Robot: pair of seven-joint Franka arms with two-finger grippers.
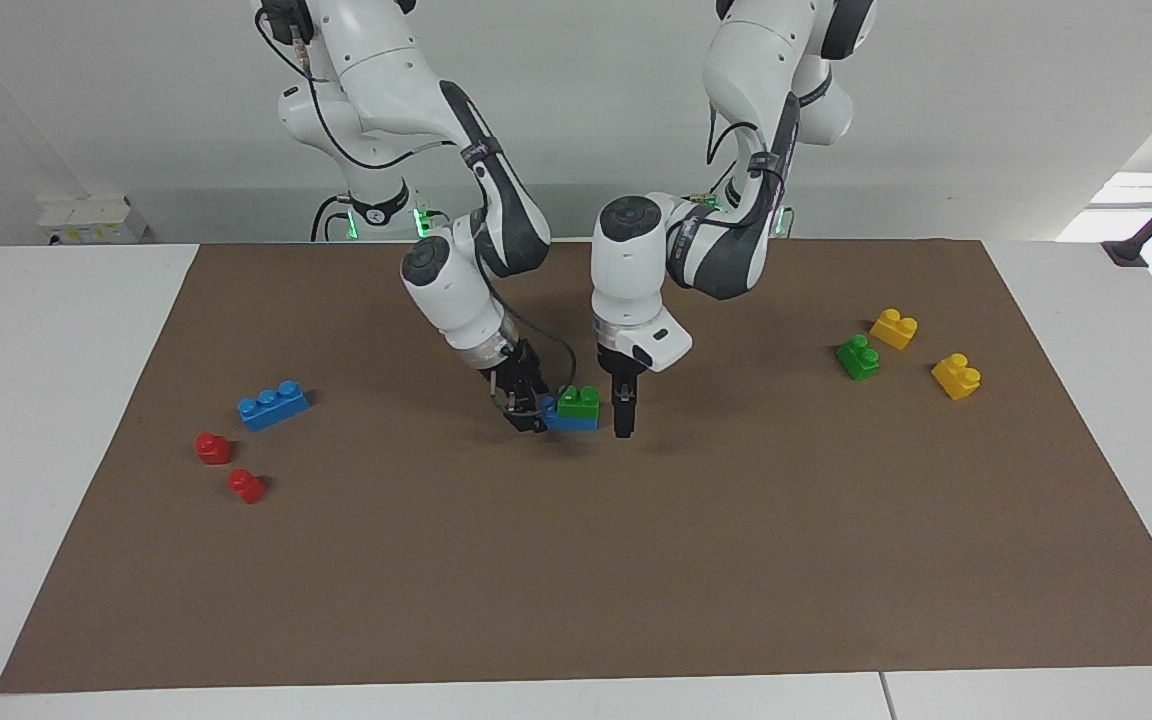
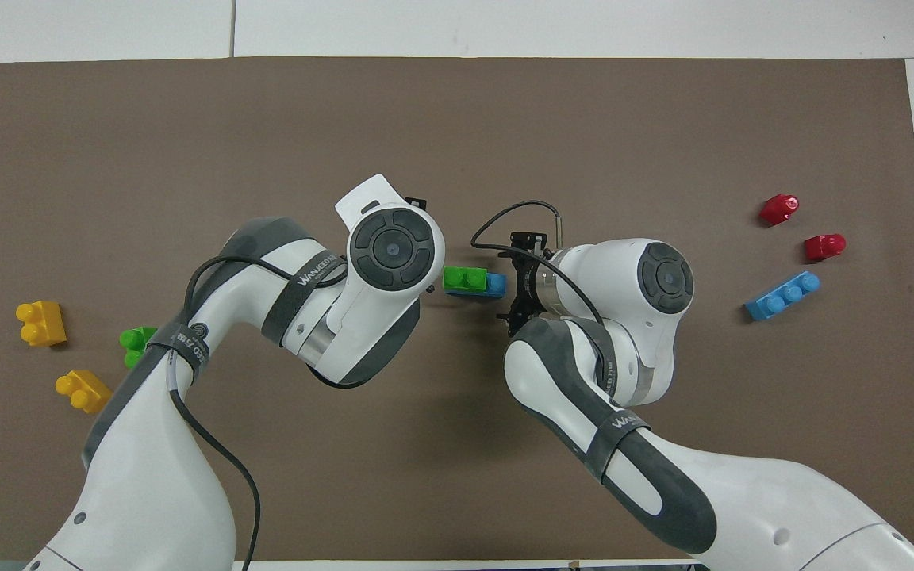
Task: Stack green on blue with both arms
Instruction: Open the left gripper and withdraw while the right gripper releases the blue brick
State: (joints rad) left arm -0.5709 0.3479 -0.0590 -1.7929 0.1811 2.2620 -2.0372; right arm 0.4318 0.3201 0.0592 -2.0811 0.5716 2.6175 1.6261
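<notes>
A green two-stud brick [image 1: 578,400] sits on a blue brick [image 1: 572,421] at the middle of the brown mat; both show in the overhead view, green [image 2: 465,277] on blue [image 2: 496,284]. My right gripper [image 1: 528,412] is open at the blue brick's bare end, low at the mat; I cannot tell whether the brick rests on it. My left gripper [image 1: 623,418] points straight down just beside the green brick, with a small gap between them. The overhead view hides it under the wrist.
A second green brick [image 1: 857,357] and two yellow bricks [image 1: 893,328] [image 1: 956,376] lie toward the left arm's end. A second blue brick [image 1: 273,404] and two red bricks [image 1: 213,448] [image 1: 247,486] lie toward the right arm's end.
</notes>
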